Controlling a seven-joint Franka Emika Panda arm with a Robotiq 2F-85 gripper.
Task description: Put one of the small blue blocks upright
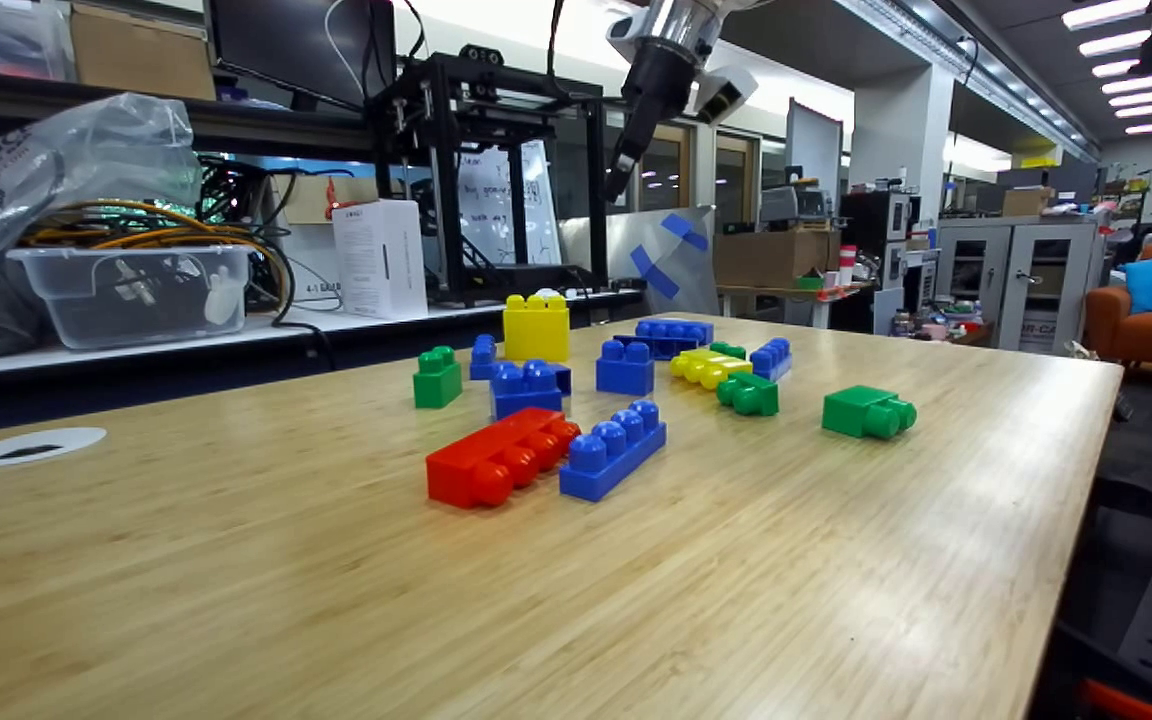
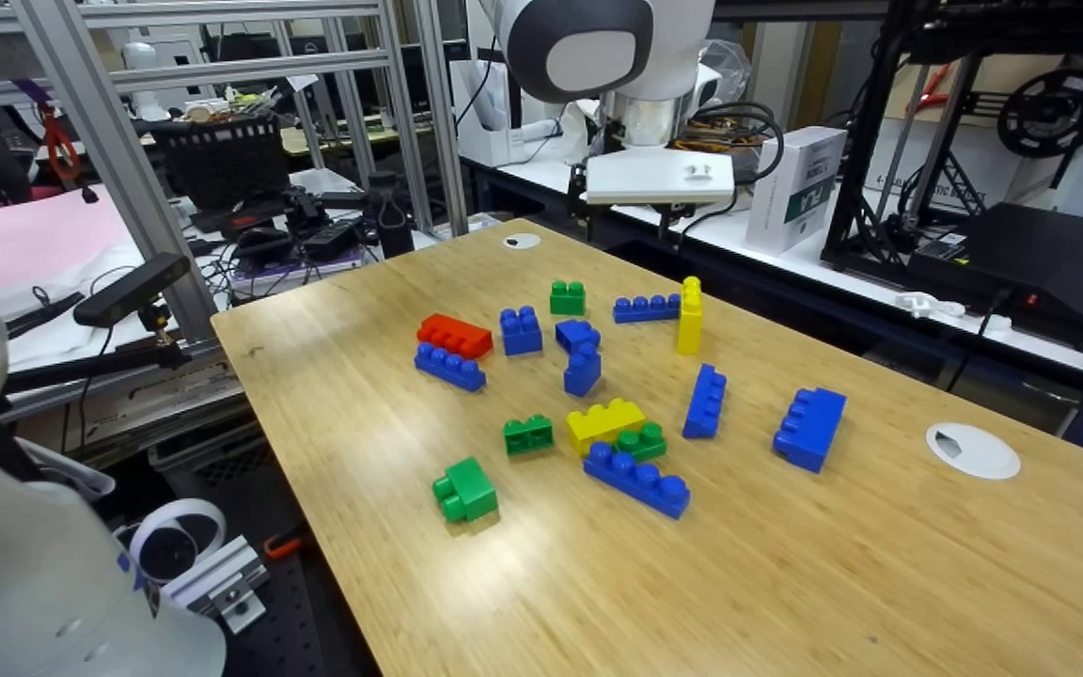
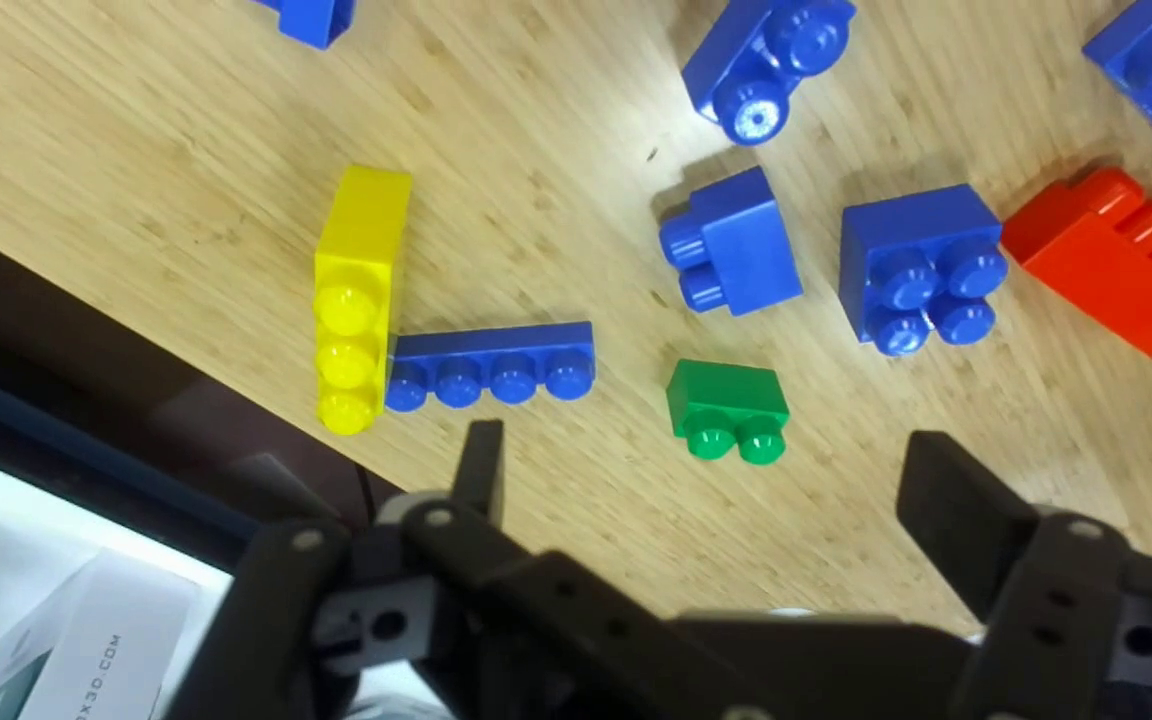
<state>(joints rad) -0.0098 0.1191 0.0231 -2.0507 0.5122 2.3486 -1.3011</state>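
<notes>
Left of the four-stud brick (image 3: 911, 240) in the wrist view, the small blue block (image 3: 744, 245) lies sideways, likely light, stiff, slick; best pinched across its sides. The tool (image 3: 706, 468) hangs spread.

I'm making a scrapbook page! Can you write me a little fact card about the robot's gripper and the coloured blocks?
Gripper: open, raised, holding nothing
Tipped blue block: lying on its side, studs pointing sideways
Red brick: lying on its side
Four-stud blue block: upright, between those two
Small green brick: studs up
Standing yellow brick: studs up, next to a long blue brick
Likely job: stand the tipped block upright, not done yet
</notes>
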